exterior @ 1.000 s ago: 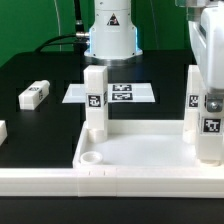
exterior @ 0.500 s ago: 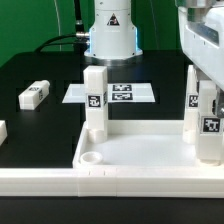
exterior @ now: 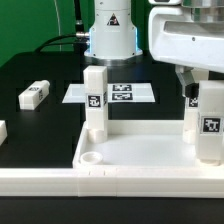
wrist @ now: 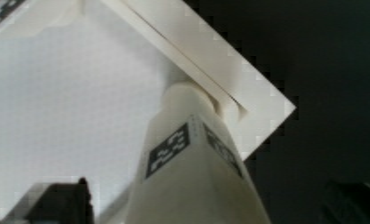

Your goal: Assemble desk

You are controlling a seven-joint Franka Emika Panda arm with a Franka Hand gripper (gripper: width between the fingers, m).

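The desk tabletop (exterior: 150, 158) lies flat at the near edge of the black worktop (exterior: 45, 65), its rimmed side facing up. Three legs stand upright in it. One (exterior: 95, 100) is at the far left corner, its tag facing the exterior camera. The second (exterior: 190, 125) is at the far right corner. The third (exterior: 211, 120) stands just in front of the second, at the right edge of the picture. The round socket (exterior: 90, 157) at the near left corner has nothing in it.

The claw (exterior: 208, 92) hangs over that rightmost leg, with its wide white body above the leg's top. Its jaws stand apart. In the wrist view one dark finger (wrist: 57, 203) sits clear of the leg's (wrist: 200, 165) side, with tabletop showing between them. Nothing is gripped, and the leg stands on its own in the tabletop's corner.

Further left on the worktop a loose leg (exterior: 35, 95) lies on its side, well away from the tabletop. The end of another white piece (exterior: 2, 130) just shows at the left edge. The marker board (exterior: 115, 93) lies flat behind the left upright leg, in front of the robot's base (exterior: 110, 30).
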